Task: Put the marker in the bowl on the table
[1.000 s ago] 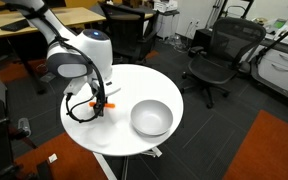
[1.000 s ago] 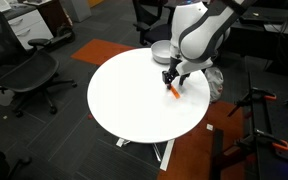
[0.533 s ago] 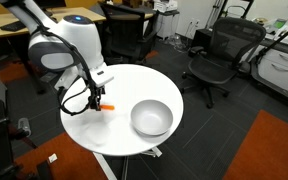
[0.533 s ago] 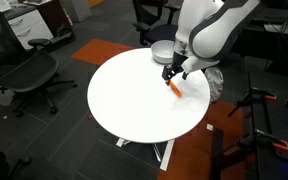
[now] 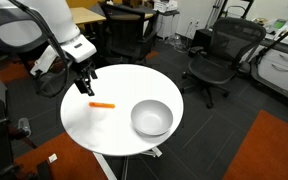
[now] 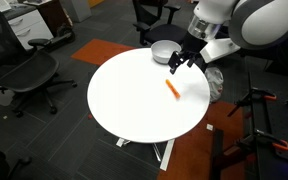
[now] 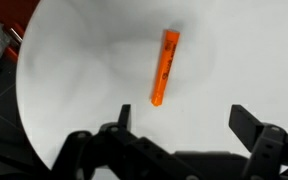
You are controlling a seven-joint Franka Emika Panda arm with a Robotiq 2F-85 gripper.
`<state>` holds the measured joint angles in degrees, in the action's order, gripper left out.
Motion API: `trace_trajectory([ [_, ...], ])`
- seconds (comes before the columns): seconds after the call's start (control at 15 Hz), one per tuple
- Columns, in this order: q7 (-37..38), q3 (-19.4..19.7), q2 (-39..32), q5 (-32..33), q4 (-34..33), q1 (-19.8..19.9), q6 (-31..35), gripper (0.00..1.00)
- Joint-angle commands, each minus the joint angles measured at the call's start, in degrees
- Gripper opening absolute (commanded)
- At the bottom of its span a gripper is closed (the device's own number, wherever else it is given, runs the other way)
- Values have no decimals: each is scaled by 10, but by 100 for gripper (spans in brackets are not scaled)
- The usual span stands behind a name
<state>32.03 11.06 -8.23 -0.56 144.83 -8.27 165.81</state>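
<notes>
The orange marker [image 5: 102, 105] lies flat on the round white table [image 5: 119, 135], loose and alone. It also shows in an exterior view [image 6: 173, 89] and in the wrist view [image 7: 164, 66]. The grey-white bowl [image 5: 151, 118] stands on the table to the marker's side, partly hidden behind the gripper in an exterior view [image 6: 162, 52]. My gripper [image 5: 85, 80] is open and empty, raised above the table's edge, apart from the marker; it also shows in an exterior view [image 6: 182, 62]. In the wrist view the jaws [image 7: 184, 122] are spread with the marker beyond them.
Black office chairs [image 5: 216, 58] stand around the table, one also in an exterior view [image 6: 24, 72]. Wooden desks [image 5: 69, 15] are at the back. A tripod stand [image 6: 254, 130] is by the table. The floor has orange carpet patches [image 5: 274, 150].
The gripper opened wider and rose up and away from the marker. The marker now lies alone on the table.
</notes>
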Motion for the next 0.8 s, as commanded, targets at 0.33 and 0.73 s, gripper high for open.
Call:
trace_trajectory([
  [0.33,15,-19,104,87,42,43,-16,100],
  [0.73,25,-38,84,88,30,62,-4,100],
])
